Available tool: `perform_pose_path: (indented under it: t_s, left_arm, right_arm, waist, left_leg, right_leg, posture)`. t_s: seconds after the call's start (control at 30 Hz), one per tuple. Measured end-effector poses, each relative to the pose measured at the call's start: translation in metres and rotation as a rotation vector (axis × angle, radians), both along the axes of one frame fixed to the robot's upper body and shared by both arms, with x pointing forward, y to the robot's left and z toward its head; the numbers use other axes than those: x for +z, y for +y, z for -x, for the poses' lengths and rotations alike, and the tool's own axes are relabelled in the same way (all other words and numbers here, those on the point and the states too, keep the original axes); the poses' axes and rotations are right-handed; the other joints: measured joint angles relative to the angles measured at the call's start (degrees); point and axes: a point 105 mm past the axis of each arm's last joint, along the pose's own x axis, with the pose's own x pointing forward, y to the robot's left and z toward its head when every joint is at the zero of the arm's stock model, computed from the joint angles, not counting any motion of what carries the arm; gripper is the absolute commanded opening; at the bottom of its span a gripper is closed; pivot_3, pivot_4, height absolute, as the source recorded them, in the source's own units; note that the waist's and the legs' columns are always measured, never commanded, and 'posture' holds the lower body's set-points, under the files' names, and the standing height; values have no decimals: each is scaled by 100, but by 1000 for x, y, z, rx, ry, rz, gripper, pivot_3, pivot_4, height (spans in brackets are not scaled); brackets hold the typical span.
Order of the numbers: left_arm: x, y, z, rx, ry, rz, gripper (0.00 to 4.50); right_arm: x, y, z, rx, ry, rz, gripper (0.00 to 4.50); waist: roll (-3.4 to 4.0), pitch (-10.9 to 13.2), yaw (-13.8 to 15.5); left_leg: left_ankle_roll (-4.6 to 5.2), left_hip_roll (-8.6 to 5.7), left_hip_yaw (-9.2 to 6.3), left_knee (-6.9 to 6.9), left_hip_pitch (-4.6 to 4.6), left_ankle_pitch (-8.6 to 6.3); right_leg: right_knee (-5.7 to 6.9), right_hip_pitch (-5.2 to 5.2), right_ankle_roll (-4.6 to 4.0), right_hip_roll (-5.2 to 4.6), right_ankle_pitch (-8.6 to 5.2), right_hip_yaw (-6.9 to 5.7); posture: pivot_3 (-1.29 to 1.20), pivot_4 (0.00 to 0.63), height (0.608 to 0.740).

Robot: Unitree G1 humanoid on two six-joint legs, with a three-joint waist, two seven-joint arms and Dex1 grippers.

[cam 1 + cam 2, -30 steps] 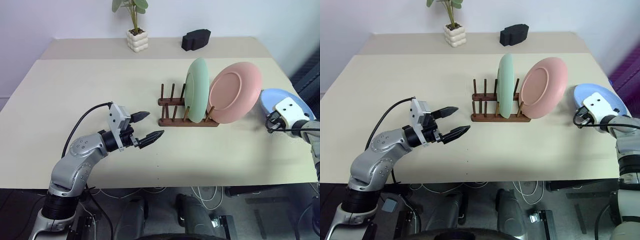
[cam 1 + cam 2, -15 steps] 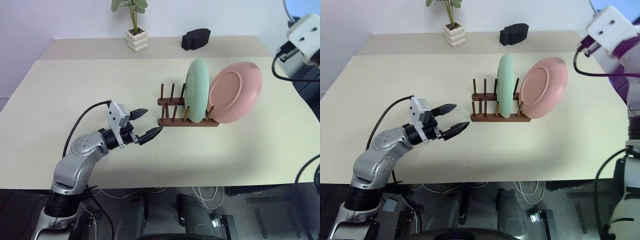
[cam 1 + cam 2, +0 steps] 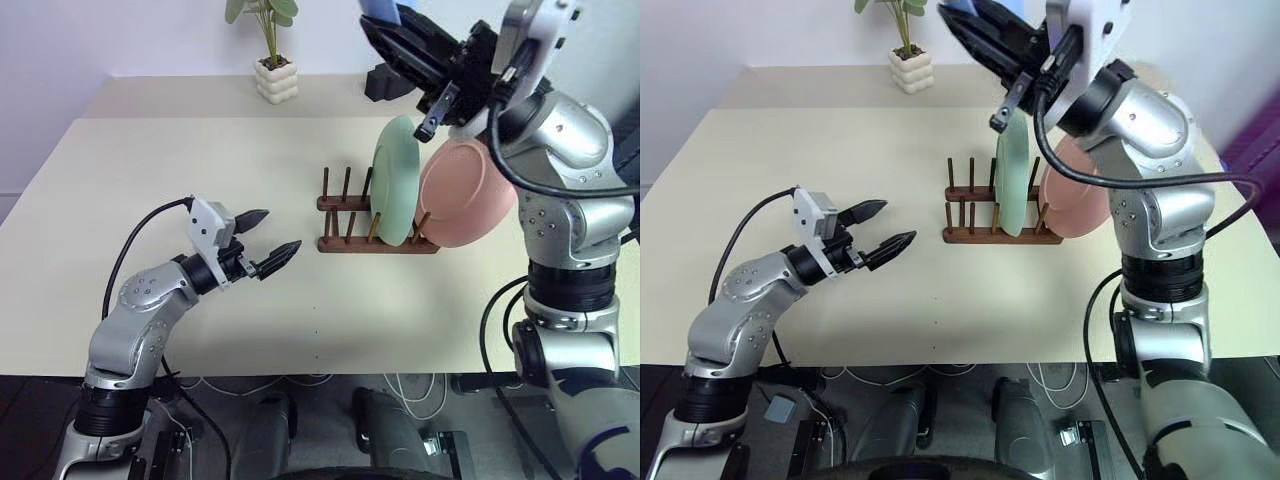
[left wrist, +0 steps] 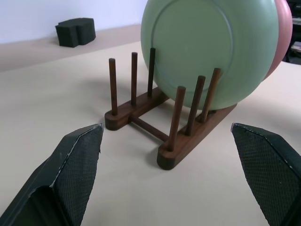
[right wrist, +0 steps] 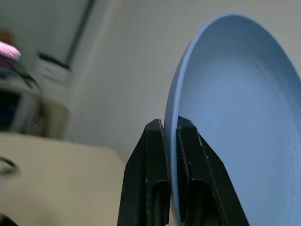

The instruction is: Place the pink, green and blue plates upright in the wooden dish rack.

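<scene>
Although no brand, label or writing can be read on anything in sight, the materials are plain enough. On the matte beige counter (image 3: 150, 170) stands the wooden dish rack (image 4: 155, 117), dark brown, two parallel base rails joined by a crossbar, each rail carrying a row of thin round upright pegs. It holds two plates at its right end: the green plate (image 3: 393, 180), pale mint and matte with a shallow raised rim, stands upright on edge between pegs, and the pink plate (image 3: 470, 195), salmon and matte, leans tilted just beside it at the rack's end, partly behind the right arm. The peg slots at the rack's left end hold nothing.

Raised above the rack, near the top of the head views, the right tool (image 5: 165, 141) has its two black fingers pressed together on the rim of the blue plate (image 5: 244, 132), a smooth light sky-blue disc held on edge, clear of the counter.

Left of the rack and apart from it, the left tool (image 3: 265, 238) hovers over the counter with its textured black fingers (image 4: 77, 165) spread wide, holding nothing.

At the counter's far edge sit a ribbed white pot (image 3: 274, 80) with a green leafy plant and a black blocky object (image 4: 75, 32)
</scene>
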Motion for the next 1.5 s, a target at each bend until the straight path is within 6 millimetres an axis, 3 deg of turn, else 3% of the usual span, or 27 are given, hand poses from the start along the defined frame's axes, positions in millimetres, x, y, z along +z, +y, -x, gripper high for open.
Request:
perform_pose_path:
  t_s: [0.17,0.43,0.7,1.5]
  left_arm:
    - [1,6,-1,20,-3,-10,4500]
    - [2,21,-4,65,-2,-33,4500]
    - [4,25,-4,74,-9,-35,4500]
    - [2,21,4,31,4,-11,4500]
  right_arm:
    - [-24,21,10,164,283,-120,55]
    - [-55,27,5,246,663,-272,55]
    - [-67,11,-13,182,808,-377,55]
    - [-96,4,-27,42,949,-422,55]
  waist:
    - [0,0,-12]
    - [0,0,-17]
    - [0,0,-22]
    - [0,0,-32]
  left_leg:
    - [0,-1,-3,1,6,0]
    - [0,-1,3,1,7,0]
    - [0,-2,9,0,7,0]
    - [1,1,9,-2,6,0]
  right_leg:
    - [45,-14,-2,-1,-2,1]
    - [47,-16,-12,4,-7,0]
    - [47,-17,-13,5,-9,-1]
    - [42,-18,-18,7,-12,-1]
  posture:
    - [0,150,735]
    - [0,150,735]
    - [0,150,735]
    - [0,150,735]
